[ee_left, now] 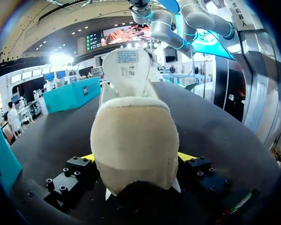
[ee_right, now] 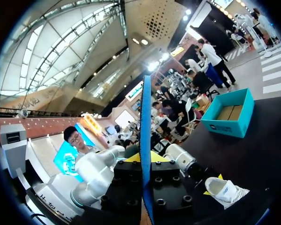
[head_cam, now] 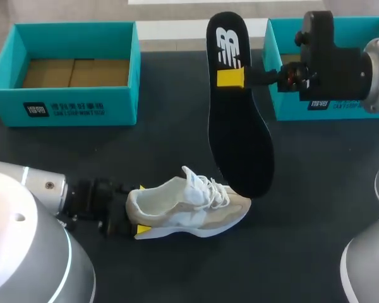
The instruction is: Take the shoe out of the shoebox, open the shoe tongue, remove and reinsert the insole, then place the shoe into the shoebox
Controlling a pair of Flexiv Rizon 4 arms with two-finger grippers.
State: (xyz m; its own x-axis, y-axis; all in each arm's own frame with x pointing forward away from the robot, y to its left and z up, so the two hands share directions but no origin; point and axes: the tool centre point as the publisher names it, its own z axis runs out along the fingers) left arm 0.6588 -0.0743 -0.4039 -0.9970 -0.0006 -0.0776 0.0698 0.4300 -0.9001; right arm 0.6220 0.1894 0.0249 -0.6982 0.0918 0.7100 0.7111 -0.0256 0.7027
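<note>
The right hand [head_cam: 230,77] pinches the insole [head_cam: 240,132] between its fingers near the heel end. The toe end hangs below the hand, high above the shoe [head_cam: 196,211]. Thin, light and bendy, the insole will likely buckle if pushed, so a hold nearer mid-length should steer it better. The left hand [head_cam: 141,209] clamps the shoe's firmer heel on the surface [head_cam: 114,158].

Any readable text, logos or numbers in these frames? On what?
Nothing reads cleanly enough to quote.
left shoebox, front wall: dark logo square and dark print, too small to read.
right shoebox, front wall: same kind of label, partly hidden behind the right gripper.
insole: white logo mark near its upper end, no words.
shoe tongue label: fine print, blurred.
</note>
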